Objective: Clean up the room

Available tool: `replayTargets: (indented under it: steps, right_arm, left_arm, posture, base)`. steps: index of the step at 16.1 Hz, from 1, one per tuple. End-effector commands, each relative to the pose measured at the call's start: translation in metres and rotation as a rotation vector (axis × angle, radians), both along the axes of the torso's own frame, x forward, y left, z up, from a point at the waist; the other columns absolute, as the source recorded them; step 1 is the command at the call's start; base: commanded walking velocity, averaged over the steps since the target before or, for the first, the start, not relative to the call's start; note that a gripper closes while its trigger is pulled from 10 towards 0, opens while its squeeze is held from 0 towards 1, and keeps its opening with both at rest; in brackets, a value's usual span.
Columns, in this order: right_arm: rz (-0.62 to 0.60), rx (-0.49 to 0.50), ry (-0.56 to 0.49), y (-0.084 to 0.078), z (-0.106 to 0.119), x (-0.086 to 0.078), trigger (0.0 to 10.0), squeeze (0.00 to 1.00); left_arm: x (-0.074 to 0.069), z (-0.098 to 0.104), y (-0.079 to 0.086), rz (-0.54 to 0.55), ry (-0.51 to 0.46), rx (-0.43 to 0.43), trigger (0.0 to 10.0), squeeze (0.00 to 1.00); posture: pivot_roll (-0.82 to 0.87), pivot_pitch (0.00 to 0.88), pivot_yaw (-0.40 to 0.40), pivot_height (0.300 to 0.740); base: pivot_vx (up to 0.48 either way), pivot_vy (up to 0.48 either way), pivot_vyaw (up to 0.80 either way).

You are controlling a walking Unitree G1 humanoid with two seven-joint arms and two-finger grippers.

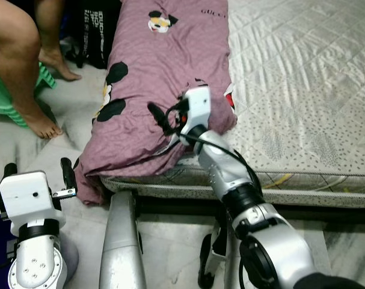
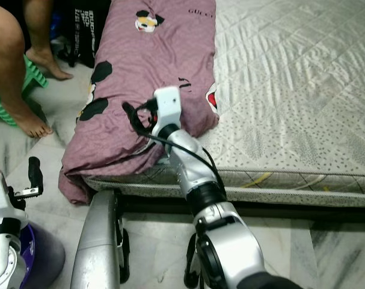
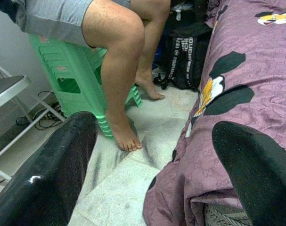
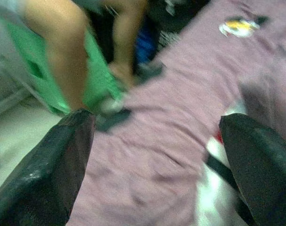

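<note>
- Nearest the camera, the robot's silver right arm (image 1: 230, 180) is seen reaching forward from the lower edge of the head views up over the mattress edge.
- The purple blanket (image 1: 152, 90), printed with cartoon figures, is spread along the left side of the bed and hangs over the near corner toward the floor.
- The right gripper (image 1: 164, 120) is held over the near end of the blanket, just above or on the cloth; whether it touches cannot be told. In the blurred right wrist view its two black fingers (image 4: 44, 169) are set wide apart with blanket showing between them, and nothing is held.
- The left gripper (image 1: 38, 171) is raised low at the left, beside the hanging blanket corner and apart from it. Its fingers (image 3: 48, 174) are spread wide, with nothing between them.
- The quilted grey mattress (image 1: 302, 78) lies bare to the right of the blanket.
- The marble floor (image 1: 74, 96) is seen to the left of the bed.
- A person's bare legs (image 1: 20, 54) are seen at the upper left, seated on a green plastic stool (image 3: 72, 75), feet on the floor.
- A black bag (image 3: 185, 56) stands against the bed behind the feet.
</note>
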State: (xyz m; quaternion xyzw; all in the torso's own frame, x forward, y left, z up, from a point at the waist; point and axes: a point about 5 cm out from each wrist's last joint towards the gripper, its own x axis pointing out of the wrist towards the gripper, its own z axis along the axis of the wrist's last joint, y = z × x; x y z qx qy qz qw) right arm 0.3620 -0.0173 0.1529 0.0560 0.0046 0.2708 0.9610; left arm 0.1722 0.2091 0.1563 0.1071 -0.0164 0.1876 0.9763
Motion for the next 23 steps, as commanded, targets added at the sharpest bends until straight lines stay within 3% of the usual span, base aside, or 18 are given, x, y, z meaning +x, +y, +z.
replayTargets:
  steps: [1, 5, 9, 13, 17, 19, 20, 23]
  right_arm:
    - [-0.035, -0.014, 0.026, 0.013, 0.002, 0.001, 10.0, 0.0]
    - [-0.287, -0.133, 0.153, -0.05, -0.021, 0.014, 10.0, 0.0]
    - [-0.407, -0.225, 0.199, -0.094, -0.039, 0.005, 10.0, 0.0]
    - [-0.454, -0.335, 0.258, -0.144, -0.052, -0.036, 10.0, 0.0]
    - [-0.372, -0.457, 0.363, -0.174, -0.063, -0.103, 10.0, 0.0]
    - [-0.422, -0.558, 0.475, -0.203, -0.071, -0.128, 10.0, 0.0]
    - [-0.457, -0.564, 0.45, -0.208, -0.068, -0.121, 10.0, 0.0]
    - [-0.563, -0.541, 0.198, -0.207, -0.025, -0.07, 10.0, 0.0]
  left_arm:
    - [-0.002, 0.001, 0.0, 0.005, 0.007, 0.013, 10.0, 0.0]
    - [-0.001, 0.0, 0.0, 0.018, 0.007, 0.011, 10.0, 0.0]
    - [0.002, -0.002, -0.001, 0.019, 0.003, 0.003, 10.0, 0.0]
    - [0.007, -0.003, -0.002, 0.01, -0.005, -0.004, 10.0, 0.0]
    - [0.015, -0.005, -0.007, -0.015, -0.012, -0.022, 10.0, 0.0]
    - [0.021, -0.007, -0.009, -0.027, -0.019, -0.028, 10.0, 0.0]
    - [0.023, -0.007, -0.009, -0.031, -0.021, -0.03, 10.0, 0.0]
    - [0.029, -0.006, -0.011, -0.04, -0.037, -0.032, 10.0, 0.0]
  posture:
    - [0.24, 0.229, -0.01, 0.554]
    - [0.22, 0.222, -0.023, 0.554]
    - [0.2, 0.213, -0.029, 0.554]
    - [0.15, 0.197, -0.038, 0.554]
    - [0.1, 0.191, -0.041, 0.554]
    - [0.08, 0.184, -0.036, 0.554]
    - [0.08, 0.18, -0.035, 0.554]
    - [0.08, 0.163, -0.037, 0.554]
  base:
    - [0.0, 0.0, 0.0]
    - [0.0, 0.0, 0.0]
    - [0.0, 0.0, 0.0]
    - [0.0, 0.0, 0.0]
    - [0.0, 0.0, 0.0]
    - [0.0, 0.0, 0.0]
    - [0.0, 0.0, 0.0]
    - [0.0, 0.0, 0.0]
